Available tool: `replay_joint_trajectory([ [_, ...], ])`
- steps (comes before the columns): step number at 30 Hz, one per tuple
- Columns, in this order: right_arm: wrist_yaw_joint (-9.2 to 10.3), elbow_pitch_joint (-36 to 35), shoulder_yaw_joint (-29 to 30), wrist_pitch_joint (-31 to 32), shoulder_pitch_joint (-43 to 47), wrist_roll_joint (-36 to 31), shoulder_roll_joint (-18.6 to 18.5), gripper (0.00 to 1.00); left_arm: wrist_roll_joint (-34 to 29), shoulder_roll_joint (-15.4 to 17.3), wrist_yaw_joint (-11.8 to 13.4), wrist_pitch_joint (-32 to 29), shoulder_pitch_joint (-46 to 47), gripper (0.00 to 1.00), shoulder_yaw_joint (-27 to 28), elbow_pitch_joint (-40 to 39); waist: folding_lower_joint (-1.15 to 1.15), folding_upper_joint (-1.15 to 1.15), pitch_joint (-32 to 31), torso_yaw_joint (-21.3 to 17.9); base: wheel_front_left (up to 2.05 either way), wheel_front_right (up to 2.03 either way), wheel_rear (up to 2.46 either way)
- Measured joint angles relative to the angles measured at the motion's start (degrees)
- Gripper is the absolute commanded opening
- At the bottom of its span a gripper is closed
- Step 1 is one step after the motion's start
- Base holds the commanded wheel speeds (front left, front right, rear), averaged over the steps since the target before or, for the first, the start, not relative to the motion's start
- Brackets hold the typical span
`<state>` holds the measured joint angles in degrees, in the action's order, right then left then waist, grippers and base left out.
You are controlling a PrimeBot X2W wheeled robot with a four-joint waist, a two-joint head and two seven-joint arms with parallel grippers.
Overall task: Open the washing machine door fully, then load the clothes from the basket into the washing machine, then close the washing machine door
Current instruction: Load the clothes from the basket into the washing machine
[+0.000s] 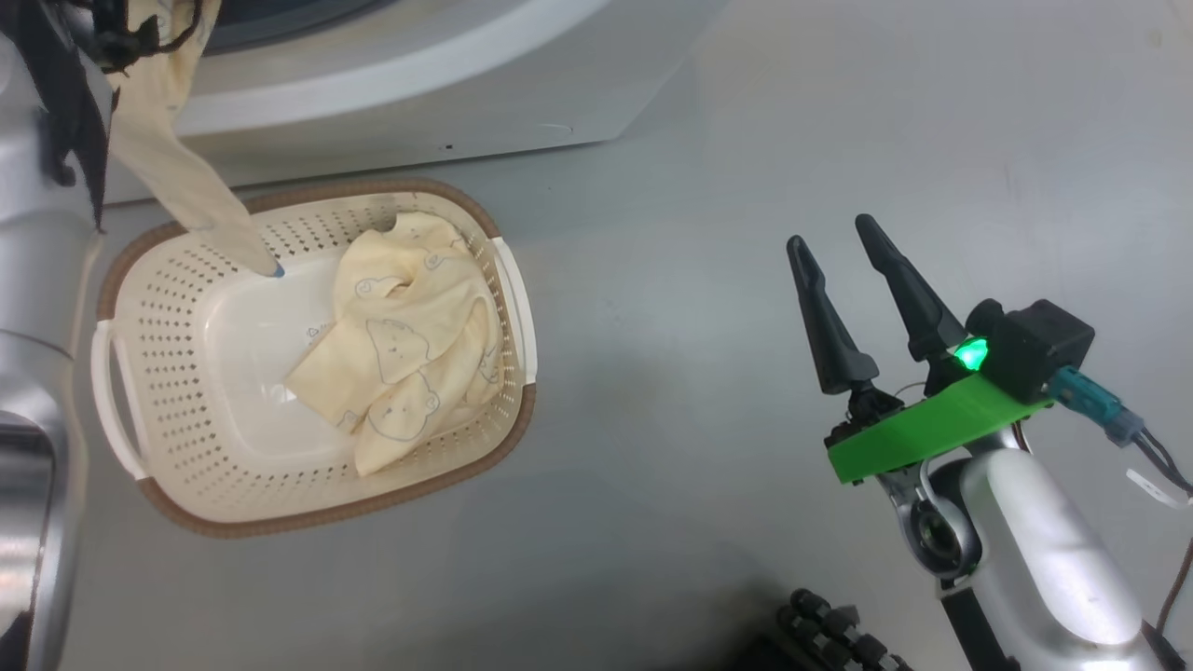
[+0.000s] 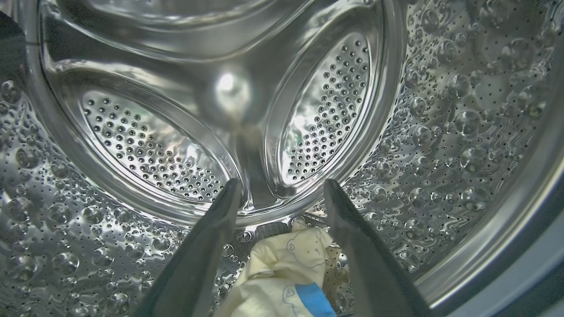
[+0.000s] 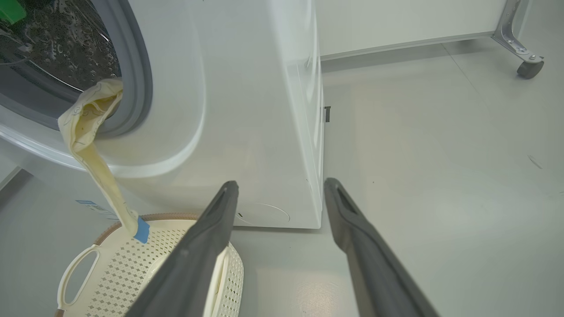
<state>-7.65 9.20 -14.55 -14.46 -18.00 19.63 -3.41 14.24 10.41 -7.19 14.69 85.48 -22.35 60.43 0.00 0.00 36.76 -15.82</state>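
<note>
Now: left gripper point(image 2: 282, 189) is inside the steel drum point(image 2: 145, 145) of the washing machine point(image 3: 246, 110), its fingers spread wide with nothing pinched at the tips. The drum's back wall is straight ahead of the tips. A pale yellow garment point(image 2: 286, 264) with a bear print and a blue patch point(image 2: 313, 300) sits low between the two fingers, near their roots. Cannot tell whether it touches them.

Right gripper point(image 1: 831, 235) hangs over bare floor point(image 1: 699, 280), fingers parted, empty. The basket point(image 1: 308, 508) is well off to its left. A heap of yellow clothes point(image 1: 410, 345) lies in the basket, toward the side nearer this gripper.

Ahead and left of the right fingers, a long strip of cloth point(image 3: 88, 132) hangs out of the drum mouth over the grey gasket point(image 3: 141, 79). Its blue-tipped lower end hangs at the basket's far side.
</note>
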Motion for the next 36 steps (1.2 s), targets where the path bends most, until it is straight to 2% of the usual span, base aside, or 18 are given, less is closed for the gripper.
replay_joint_trajectory([
  [10,0.0,-0.6,2.6,0.0,0.0,-0.1,-1.4,1.0,3.7,-2.5,0.8,0.0,-6.9,1.0,3.5,-3.3,0.0,0.0,-3.9,3.8,0.0,0.0,0.0],
  [18,0.0,-1.6,3.8,0.0,0.4,-0.6,-1.5,1.0,4.5,-2.6,1.7,0.0,-15.3,1.0,5.3,-9.5,0.0,0.0,-5.0,6.7,0.0,0.0,0.0],
  [36,0.0,-2.6,5.1,0.0,1.8,-1.0,-1.9,1.0,4.9,-1.7,4.8,0.0,-40.4,1.0,9.1,-30.1,0.0,0.0,-7.0,8.8,0.0,0.0,0.0],
])
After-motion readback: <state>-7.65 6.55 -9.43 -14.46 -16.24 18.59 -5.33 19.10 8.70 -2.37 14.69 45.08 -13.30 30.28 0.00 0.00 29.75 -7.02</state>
